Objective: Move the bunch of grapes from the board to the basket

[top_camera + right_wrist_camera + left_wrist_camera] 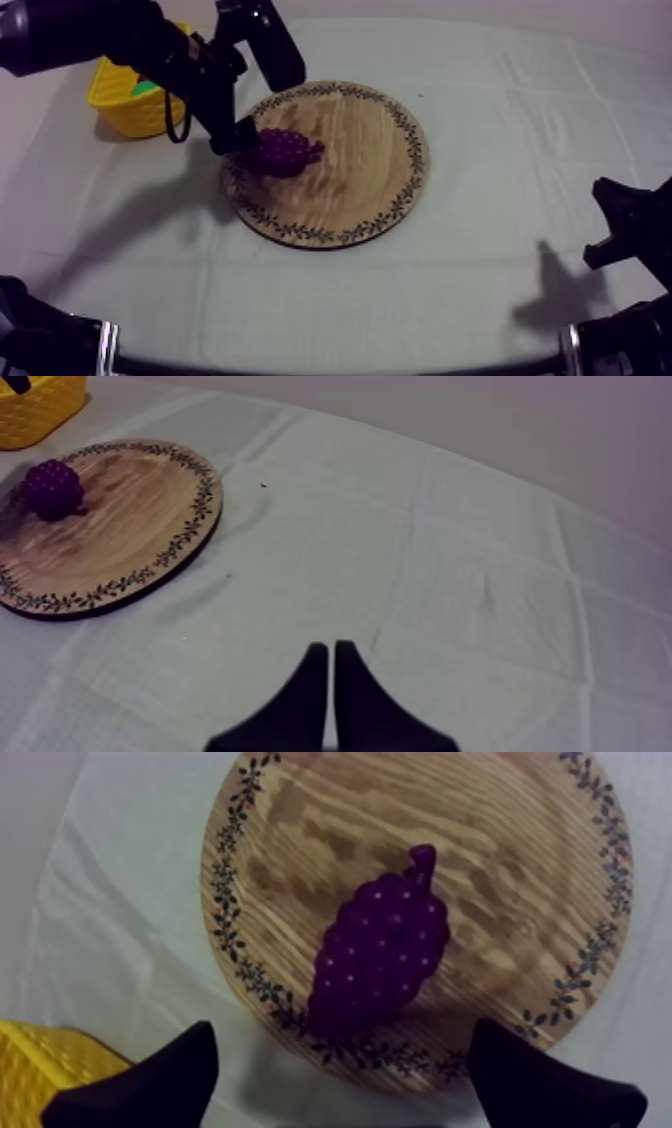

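Note:
A purple bunch of grapes (283, 152) lies on the left part of the round wooden board (350, 190), stem toward the board's middle. My left gripper (240, 138) has come in from the upper left and hangs at the board's left rim, right beside the grapes. In the left wrist view its black fingers (150, 1087) stand wide apart, open, with the grapes (380, 947) just ahead between them and nothing held. My right gripper (612, 225) rests low at the right; its fingers (312, 701) lie together as a narrow wedge over bare cloth.
The yellow basket (135, 97) stands at the back left, partly behind my left arm, a short way from the board. From the right wrist view the board (130, 526), grapes (52, 488) and basket (35, 411) lie far off.

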Robot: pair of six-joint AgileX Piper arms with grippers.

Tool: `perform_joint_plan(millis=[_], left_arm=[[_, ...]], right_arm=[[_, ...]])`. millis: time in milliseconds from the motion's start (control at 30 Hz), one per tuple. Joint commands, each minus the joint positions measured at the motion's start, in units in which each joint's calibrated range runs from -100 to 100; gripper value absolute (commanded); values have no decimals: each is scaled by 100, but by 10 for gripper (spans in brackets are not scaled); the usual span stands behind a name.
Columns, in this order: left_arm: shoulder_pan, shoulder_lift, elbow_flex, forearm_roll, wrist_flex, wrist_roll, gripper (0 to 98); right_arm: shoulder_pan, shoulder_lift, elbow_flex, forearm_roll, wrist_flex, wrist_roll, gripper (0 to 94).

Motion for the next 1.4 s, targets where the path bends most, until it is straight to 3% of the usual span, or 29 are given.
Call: perform_joint_plan(millis=[0, 433, 933, 1067, 1367], left_arm=[[-31, 233, -26, 58, -184, -211, 920], [-100, 1497, -496, 180, -525, -647, 917], [13, 2450, -1165, 205, -560, -654, 885], [18, 2590, -1265, 205, -562, -636, 821], [16, 2697, -1320, 210, -575, -640, 562]], right_arm=[[2, -1, -3, 1, 0, 2, 4], [2, -1, -3, 1, 0, 0, 4], [2, -1, -3, 1, 0, 4, 4], [2, -1, -3, 1, 0, 5, 4], [2, -1, -3, 1, 0, 5, 4]])
